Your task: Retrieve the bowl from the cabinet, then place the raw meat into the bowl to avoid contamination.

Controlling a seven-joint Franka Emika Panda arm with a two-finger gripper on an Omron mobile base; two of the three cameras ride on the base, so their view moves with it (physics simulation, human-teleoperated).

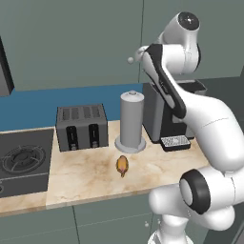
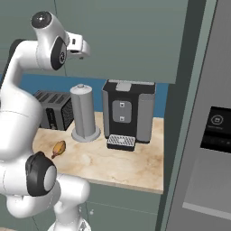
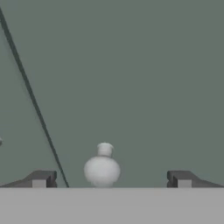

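Pincer (image 3: 109,179) spread wide, released, straddling the cabinet (image 3: 131,78) knob (image 3: 102,168) to pull the closed door; meat (image 1: 122,164) waits on the surface (image 1: 86,176).

We are finding no readable text, brand or number anywhere. The dark panel (image 2: 215,128) on the grey door at the right is showing small pale icons, too blurred to read.

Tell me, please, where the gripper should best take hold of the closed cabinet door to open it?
Probably the small round knob on the cabinet door, approached straight from the front. It stands out on a short neck, and the open gripper already straddles it.
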